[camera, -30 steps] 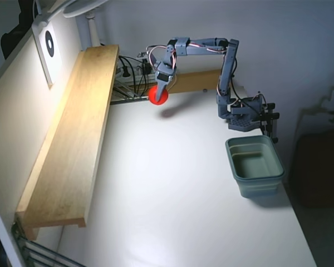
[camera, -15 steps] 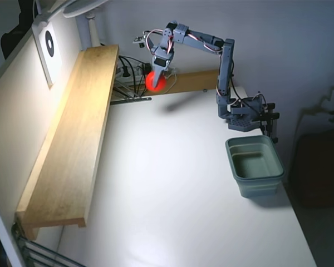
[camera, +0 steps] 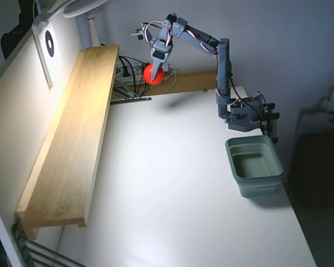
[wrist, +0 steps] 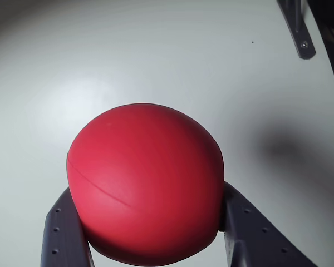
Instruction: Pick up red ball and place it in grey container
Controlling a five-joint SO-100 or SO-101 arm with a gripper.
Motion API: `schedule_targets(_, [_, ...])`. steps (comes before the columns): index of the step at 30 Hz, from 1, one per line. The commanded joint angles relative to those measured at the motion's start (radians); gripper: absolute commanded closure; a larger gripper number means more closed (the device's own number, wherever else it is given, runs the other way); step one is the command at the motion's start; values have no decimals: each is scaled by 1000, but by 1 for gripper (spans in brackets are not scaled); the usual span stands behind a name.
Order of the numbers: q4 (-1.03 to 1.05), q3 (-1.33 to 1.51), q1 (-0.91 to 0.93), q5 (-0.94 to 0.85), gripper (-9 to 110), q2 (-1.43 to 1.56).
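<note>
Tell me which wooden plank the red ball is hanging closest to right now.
The short plank along the table's far edge; the red ball, held in the claw, hangs beside it. The long plank runs down the left.

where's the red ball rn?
In the fixed view, the red ball is held off the table in the gripper, upper centre, far left of the grey container.

White table (camera: 172,183) with grey container (camera: 255,166)
</note>
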Motion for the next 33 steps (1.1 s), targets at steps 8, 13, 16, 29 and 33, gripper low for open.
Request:
schedule_targets(8, [14, -39, -306, 3, 78, 21])
schedule_targets(13, [14, -39, -449, 3, 78, 21])
schedule_targets(16, [14, -39, -537, 3, 78, 21])
schedule_targets(29, [14, -39, -922, 3, 78, 21])
schedule_targets(33, [14, -39, -1043, 3, 78, 21])
